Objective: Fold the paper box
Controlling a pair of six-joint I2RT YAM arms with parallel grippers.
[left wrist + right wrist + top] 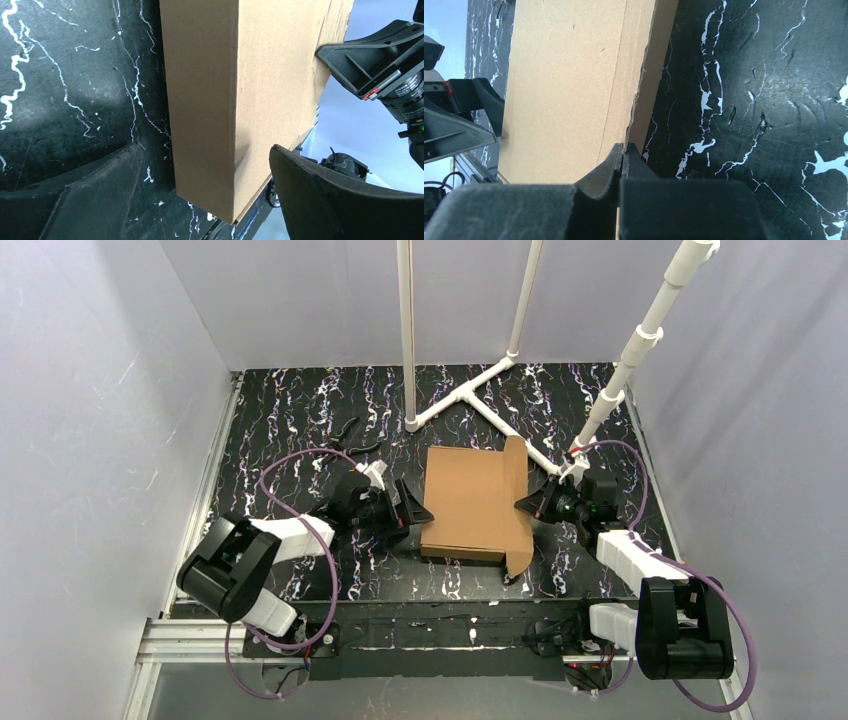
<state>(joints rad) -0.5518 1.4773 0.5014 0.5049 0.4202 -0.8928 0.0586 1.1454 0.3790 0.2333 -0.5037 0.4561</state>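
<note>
Centrally, paper box (468,502), left tool (418,512) apart, right tool (525,504) pinching flap (515,470), pipes (465,392) behind.

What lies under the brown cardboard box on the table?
The flat brown corrugated cardboard box rests on the black, white-veined tabletop. Only that surface shows around its edges. The area directly beneath is covered by the cardboard, so it cannot be seen.
</note>
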